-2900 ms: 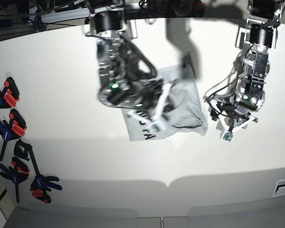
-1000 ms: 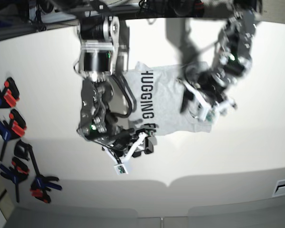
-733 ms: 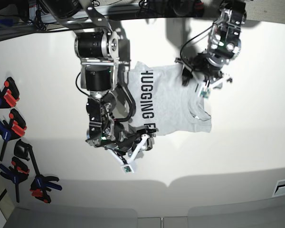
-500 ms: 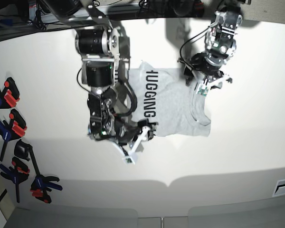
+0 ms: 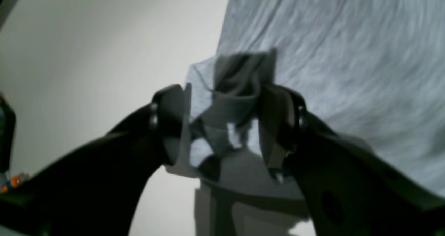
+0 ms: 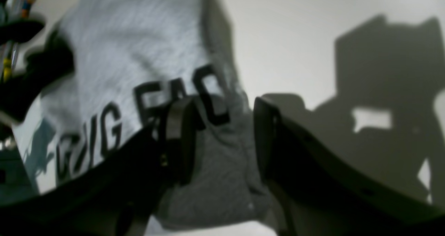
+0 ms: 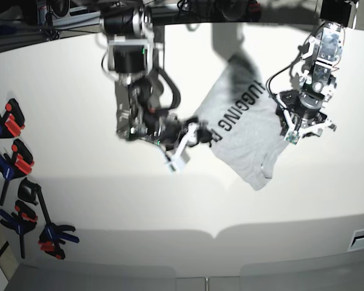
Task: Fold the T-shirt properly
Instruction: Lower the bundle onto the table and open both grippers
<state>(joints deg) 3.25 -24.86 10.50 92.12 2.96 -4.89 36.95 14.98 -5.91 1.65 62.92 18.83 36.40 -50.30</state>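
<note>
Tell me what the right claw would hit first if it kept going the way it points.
Probably the T-shirt itself: the right claw already straddles its edge beside the black lettering, with more grey cloth ahead. Depth is unclear.

heather-grey t-shirt (image 7: 249, 136) with black lettering, white table (image 7: 73, 182), black tools

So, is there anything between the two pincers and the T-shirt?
No. The left pincer has bunched cloth of the T-shirt between its fingers, and the right pincer sits around the shirt's edge by the lettering.

White table (image 7: 73, 79); clamps (image 7: 18, 182) along edge; T-shirt (image 7: 249, 130) spread.
</note>
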